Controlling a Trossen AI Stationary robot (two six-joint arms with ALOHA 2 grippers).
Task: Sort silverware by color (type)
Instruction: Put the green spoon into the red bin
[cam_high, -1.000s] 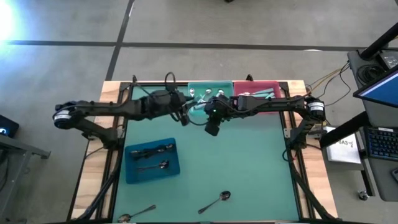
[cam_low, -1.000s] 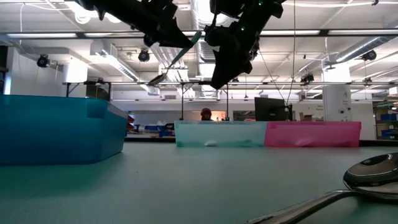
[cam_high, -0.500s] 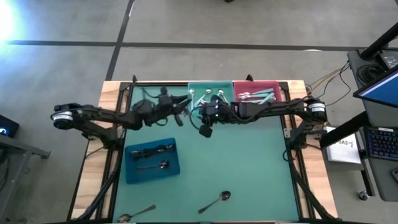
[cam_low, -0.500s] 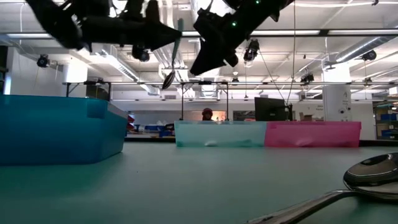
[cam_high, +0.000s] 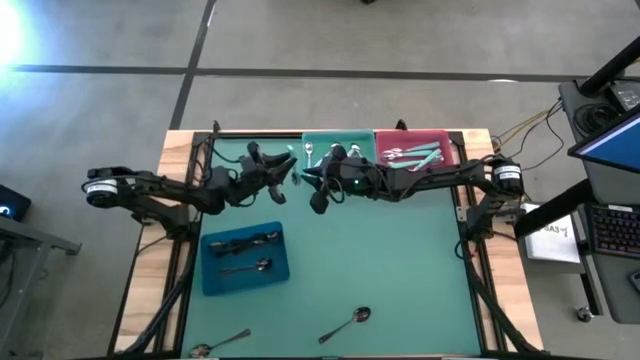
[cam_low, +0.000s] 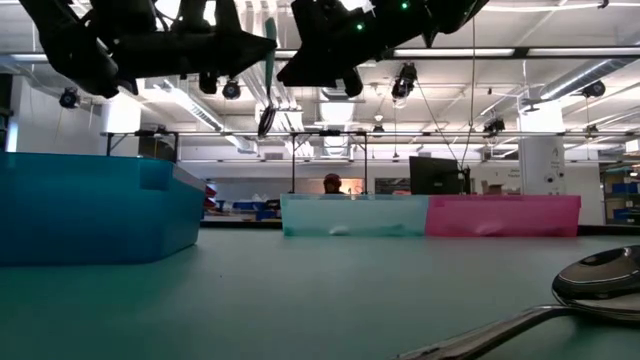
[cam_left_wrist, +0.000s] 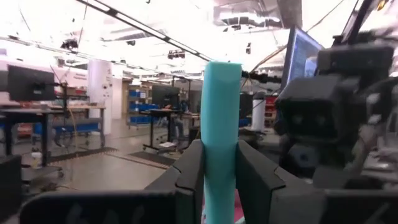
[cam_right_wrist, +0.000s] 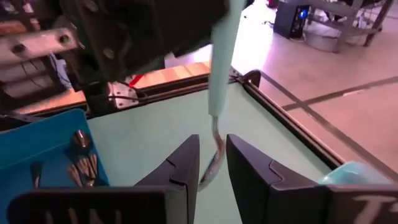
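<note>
My left gripper (cam_left_wrist: 219, 180) is shut on a spoon with a mint-teal plastic handle (cam_low: 268, 75), held high above the table's far middle (cam_high: 291, 163). The spoon's metal bowl (cam_right_wrist: 214, 158) points down. My right gripper (cam_right_wrist: 213, 163) is nearly shut and faces the left one at close range (cam_high: 318, 196). In the right wrist view, the spoon's metal end shows between its two fingers; I cannot tell whether they touch it. My left gripper pinches the teal handle (cam_left_wrist: 221, 124) between its two fingers, which lie level across it and come from the table's left. The spoon is lifted clear and hangs nearly upright, bowl end (cam_low: 265, 122) lowest and handle tip above the fingers.
A blue bin (cam_high: 245, 258) with dark spoons sits left of centre. At the far edge stand a teal bin (cam_high: 335, 138) with silver spoons and a pink bin (cam_high: 440, 140) with teal-handled ones. Two silver spoons (cam_high: 346, 324) (cam_high: 220, 343) lie near the near edge.
Both grippers have moved toward the table's left, the left arm drawing back and the right gripper following close beside it. The held spoon has turned from a slant to nearly upright, bowl down. The right gripper has tipped from pointing steeply down to almost level.
</note>
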